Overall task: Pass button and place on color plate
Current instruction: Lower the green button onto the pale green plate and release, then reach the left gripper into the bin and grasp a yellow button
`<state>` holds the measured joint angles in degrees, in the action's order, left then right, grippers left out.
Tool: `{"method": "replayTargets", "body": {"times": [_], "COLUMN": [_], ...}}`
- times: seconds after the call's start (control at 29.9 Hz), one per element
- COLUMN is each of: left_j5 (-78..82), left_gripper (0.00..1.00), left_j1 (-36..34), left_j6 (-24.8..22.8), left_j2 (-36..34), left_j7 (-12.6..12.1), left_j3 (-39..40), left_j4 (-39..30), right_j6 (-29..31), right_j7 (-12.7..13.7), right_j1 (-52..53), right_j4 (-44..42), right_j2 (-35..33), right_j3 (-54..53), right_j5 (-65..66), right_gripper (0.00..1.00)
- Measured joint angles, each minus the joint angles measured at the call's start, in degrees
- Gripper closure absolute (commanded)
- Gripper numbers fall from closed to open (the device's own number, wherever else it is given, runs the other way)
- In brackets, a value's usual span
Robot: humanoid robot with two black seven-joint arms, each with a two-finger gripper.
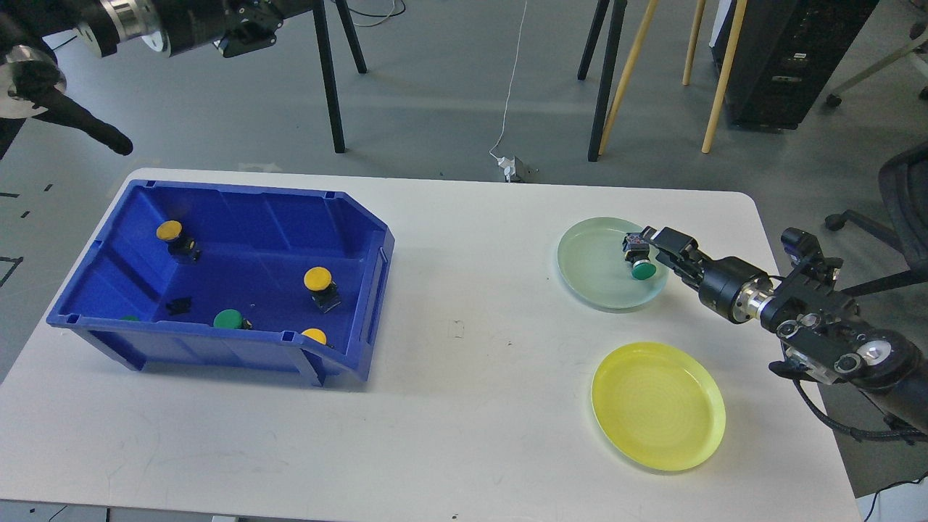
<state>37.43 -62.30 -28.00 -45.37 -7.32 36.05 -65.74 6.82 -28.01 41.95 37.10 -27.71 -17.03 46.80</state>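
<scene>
Button (pixel 639 261), small, stiff and probably light, sits over the green plate (pixel 591 268) near the table's right edge, the right gripper (pixel 647 250) pinching its dark body, the best hold.

This looks like a robotics lab or test room. Beyond the right end effector (pixel 641 250) lies a bare grey floor (pixel 449 87) crossed by a loose white cable (pixel 511 80) that ends at a plug block (pixel 513 169). A black computer tower (pixel 786 61) stands further off, with black and wooden stand legs (pixel 623 72) to its left and an office chair (pixel 895 217) close on its right. The plain white worktop (pixel 449 406) carries a blue parts bin (pixel 239 275).
</scene>
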Motion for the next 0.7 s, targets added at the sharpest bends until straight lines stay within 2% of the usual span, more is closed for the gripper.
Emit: {"method": "replayTargets", "body": {"times": [0.2,0.33,0.57,0.7], "left_j5": [12.95,24.05,40.84,45.67], "left_gripper": [0.02,0.02,0.02,0.02], "left_j1": [1.78,2.16,2.27,2.35], "left_j6": [0.0,0.0,-0.01,0.0], "left_j2": [-5.92,-8.56,-9.19,-6.03], "left_j7": [-0.25,-0.32,-0.39,-0.65], "left_j3": [-2.07,-4.1,-10.05,-14.4], "left_j4": [-3.7,-8.49,-16.73,-17.96], "right_j6": [7.8,12.46,14.43,14.63], "right_j7": [0.0,0.01,0.01,0.02], "right_j1": [0.03,2.05,4.05,4.24], "right_j4": [0.99,0.94,0.16,0.09], "right_j2": [-4.54,-8.68,-11.46,-12.05], "right_j3": [-6.78,-8.5,-8.63,-8.78], "right_j5": [-5.85,-12.2,-14.87,-14.98], "right_gripper": [0.23,0.22,0.21,0.21]}}
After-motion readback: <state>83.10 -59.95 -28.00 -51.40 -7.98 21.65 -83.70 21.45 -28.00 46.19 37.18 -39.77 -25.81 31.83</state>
